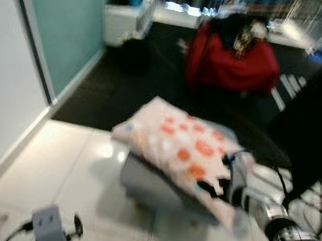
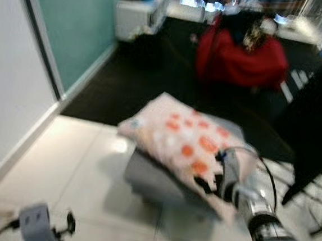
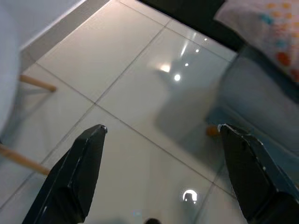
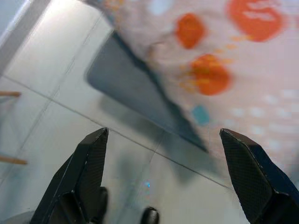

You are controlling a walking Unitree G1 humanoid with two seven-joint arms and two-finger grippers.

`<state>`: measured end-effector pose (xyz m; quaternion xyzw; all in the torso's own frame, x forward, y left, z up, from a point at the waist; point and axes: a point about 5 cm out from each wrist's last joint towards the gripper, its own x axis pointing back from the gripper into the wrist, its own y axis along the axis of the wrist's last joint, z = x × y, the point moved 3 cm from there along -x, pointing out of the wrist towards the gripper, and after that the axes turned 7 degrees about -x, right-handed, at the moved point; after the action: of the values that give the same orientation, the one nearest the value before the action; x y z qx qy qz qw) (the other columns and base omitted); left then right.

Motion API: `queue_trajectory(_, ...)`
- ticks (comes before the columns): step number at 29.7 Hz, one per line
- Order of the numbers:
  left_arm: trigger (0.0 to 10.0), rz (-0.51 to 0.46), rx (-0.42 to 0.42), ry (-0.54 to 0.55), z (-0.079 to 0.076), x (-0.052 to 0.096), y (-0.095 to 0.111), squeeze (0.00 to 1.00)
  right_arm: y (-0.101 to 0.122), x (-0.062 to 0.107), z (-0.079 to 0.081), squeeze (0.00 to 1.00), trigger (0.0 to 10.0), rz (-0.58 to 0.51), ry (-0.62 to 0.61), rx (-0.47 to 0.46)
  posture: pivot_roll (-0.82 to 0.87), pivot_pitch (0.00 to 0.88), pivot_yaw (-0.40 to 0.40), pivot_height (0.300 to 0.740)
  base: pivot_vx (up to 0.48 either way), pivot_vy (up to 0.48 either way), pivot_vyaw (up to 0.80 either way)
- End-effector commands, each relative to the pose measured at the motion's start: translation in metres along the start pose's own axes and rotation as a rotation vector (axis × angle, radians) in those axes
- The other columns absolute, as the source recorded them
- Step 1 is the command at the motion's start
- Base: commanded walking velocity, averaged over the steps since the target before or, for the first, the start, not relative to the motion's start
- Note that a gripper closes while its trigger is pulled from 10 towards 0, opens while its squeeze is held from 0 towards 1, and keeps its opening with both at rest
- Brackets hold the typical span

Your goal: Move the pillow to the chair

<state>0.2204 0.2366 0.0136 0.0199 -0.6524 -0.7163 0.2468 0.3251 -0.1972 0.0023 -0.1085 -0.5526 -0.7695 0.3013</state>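
A pale pillow with orange and blue spots lies tilted on a low grey stool on the tiled floor. It overhangs the stool's near right side. My right gripper is at the pillow's near corner, open, with the pillow just ahead of its fingers and nothing between them. The right arm reaches in from the lower right. My left gripper is open over bare tiles, left of the stool. A black chair-like shape on thin legs stands at the right.
A red beanbag with clutter on it sits on dark carpet beyond the stool. A teal panel and white wall run along the left. Wooden legs of a white seat stand near my left gripper. The views are blurred.
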Motion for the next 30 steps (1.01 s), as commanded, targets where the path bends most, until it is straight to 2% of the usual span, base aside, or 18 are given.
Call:
queue_trajectory(1,10.0,0.034,0.002,-0.012,-0.0038,0.0036,-0.0081,0.00,-0.0087,0.0044,-0.0073,0.00,10.0,0.040,-0.022,0.010,-0.02,0.070,-0.187,0.740,0.000,-0.480,-0.76)
queue_trajectory(4,10.0,0.036,0.002,-0.015,-0.0044,0.0036,-0.0083,0.00,-0.0094,0.0045,-0.0071,0.00,10.0,0.043,-0.019,0.016,-0.02,0.070,-0.187,0.740,0.000,-0.436,-0.76)
queue_trajectory(22,10.0,0.038,0.009,-0.002,-0.0033,0.0038,-0.0087,0.00,-0.0097,0.0056,-0.0095,0.00,10.0,0.033,-0.023,0.004,-0.03,0.070,-0.190,0.740,0.000,0.000,-0.76)
queue_trajectory(25,10.0,0.045,-0.005,-0.001,-0.0027,0.0036,-0.0091,0.00,-0.0087,0.0056,-0.0093,0.00,10.0,0.025,-0.021,0.008,-0.03,0.068,-0.189,0.740,0.000,-0.435,0.00)
queue_trajectory(30,10.0,0.047,0.004,0.039,0.0025,0.0031,-0.0093,0.00,-0.0088,0.0055,-0.0091,0.00,10.0,0.022,-0.020,0.008,-0.03,0.067,-0.188,0.740,0.000,0.000,0.00)
